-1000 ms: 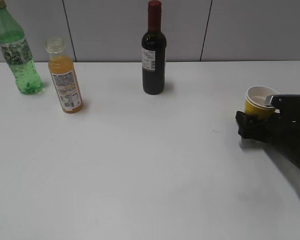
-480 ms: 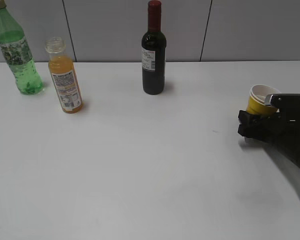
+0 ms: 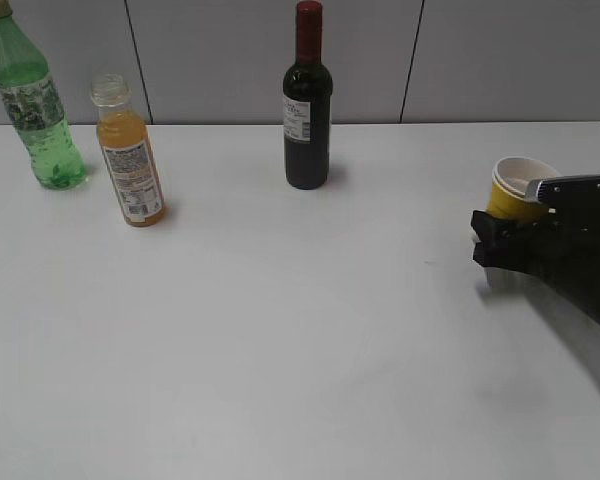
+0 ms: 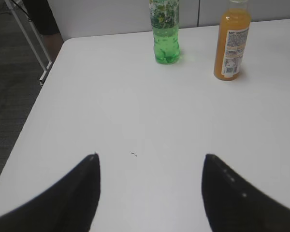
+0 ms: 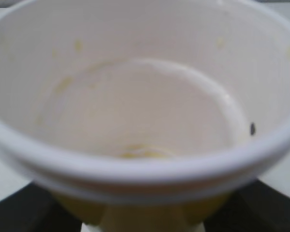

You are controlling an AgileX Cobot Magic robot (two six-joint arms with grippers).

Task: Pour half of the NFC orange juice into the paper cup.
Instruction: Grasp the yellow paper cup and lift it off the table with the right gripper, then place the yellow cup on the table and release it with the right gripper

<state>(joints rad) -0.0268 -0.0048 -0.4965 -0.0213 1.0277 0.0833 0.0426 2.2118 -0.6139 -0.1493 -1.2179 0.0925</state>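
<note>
Standing far left at the back of the white tabletop (image 3: 280,350): green bottle (image 3: 30,105), upright. Just right of it and slightly nearer, the NFC orange juice (image 3: 128,155), upright, clear neck, no cap visible, orange liquid filling most of the body. Both untouched, apart from each other. Left wrist view shows the same pair ahead, green bottle (image 4: 165,31) left, juice (image 4: 231,43) right. Left tool (image 4: 150,193) is high over bare tabletop near the left edge, fingers spread wide, nothing between them; it doesn't appear in the exterior view. Centre back: dark wine bottle (image 3: 307,100), upright, red capsule, well apart from the juice. Far right: right tool (image 3: 525,235), black, clamped on the paper cup (image 3: 515,195), yellow wall, white rim, tilted a bit; whether its base touches the tabletop, cannot tell. Right wrist view is filled by the cup (image 5: 135,111) mouth, white inside, faint yellowish specks, otherwise no liquid seen. Cup sits well apart from the juice bottle, opposite sides of the tabletop.
</note>
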